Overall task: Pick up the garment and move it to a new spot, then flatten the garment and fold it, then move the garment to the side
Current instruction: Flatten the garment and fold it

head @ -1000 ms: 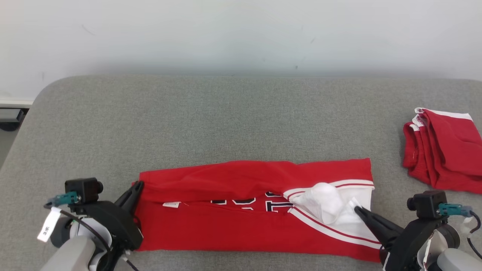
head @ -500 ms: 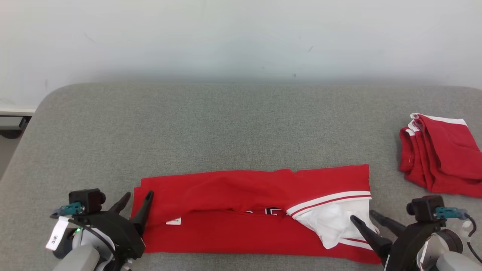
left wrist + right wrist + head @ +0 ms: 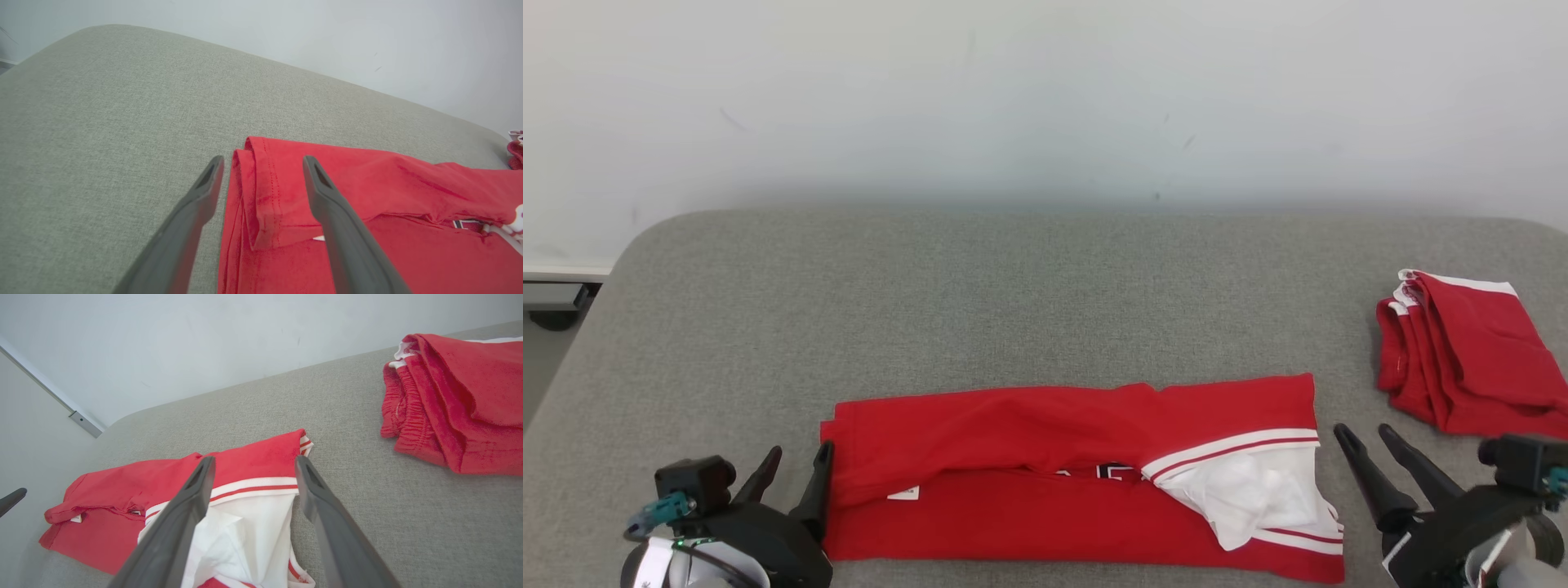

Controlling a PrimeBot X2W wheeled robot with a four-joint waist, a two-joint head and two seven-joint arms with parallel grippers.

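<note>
The garment [image 3: 1054,474] is a red jersey with white sleeve trim, folded into a long band along the near edge of the grey cushion; it also shows as the garment [image 3: 367,212] and the garment [image 3: 229,490] in the wrist views. My left gripper [image 3: 796,460] stands open at the band's left end, its fingers straddling the folded hem, left gripper [image 3: 263,161]. At the right end my right gripper [image 3: 1364,435] is open just off the white part, right gripper [image 3: 253,461] above it. Neither holds cloth.
A second red garment [image 3: 1454,359], folded with white edging, lies at the far right of the cushion [image 3: 1013,310]. A pale wall rises behind. The cushion's rounded left edge [image 3: 596,310] drops to the floor.
Both grippers opened and let go of the garment's ends, then the left drew back a little and the right lifted and moved off to the right. The upper layer has dropped onto the lower one. The head camera tilted, shifting the whole picture down.
</note>
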